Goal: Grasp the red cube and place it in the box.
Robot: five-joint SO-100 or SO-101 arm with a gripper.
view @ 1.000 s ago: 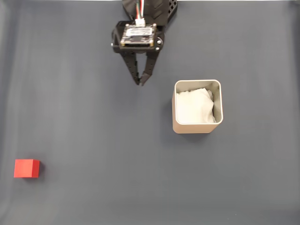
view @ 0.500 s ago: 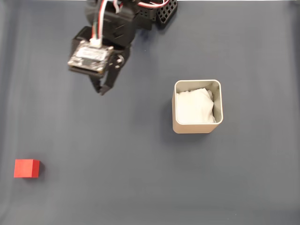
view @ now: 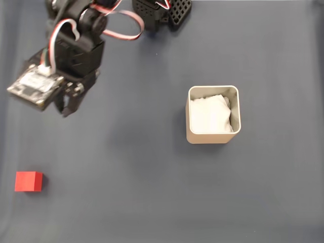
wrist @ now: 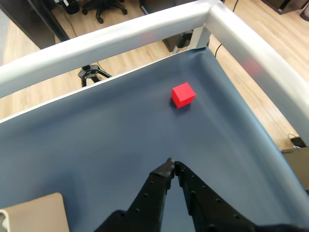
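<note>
Two fingers (wrist: 170, 166) pressed together, empty, above tabletop (view: 126, 192). Red cube (view: 28, 181) well apart, ahead and slightly right in wrist view; box (view: 213, 139) on opposite side.

An office: wood-plank floor (wrist: 270, 29) and a rolling chair base (wrist: 99, 7) along the top of the wrist view.
</note>
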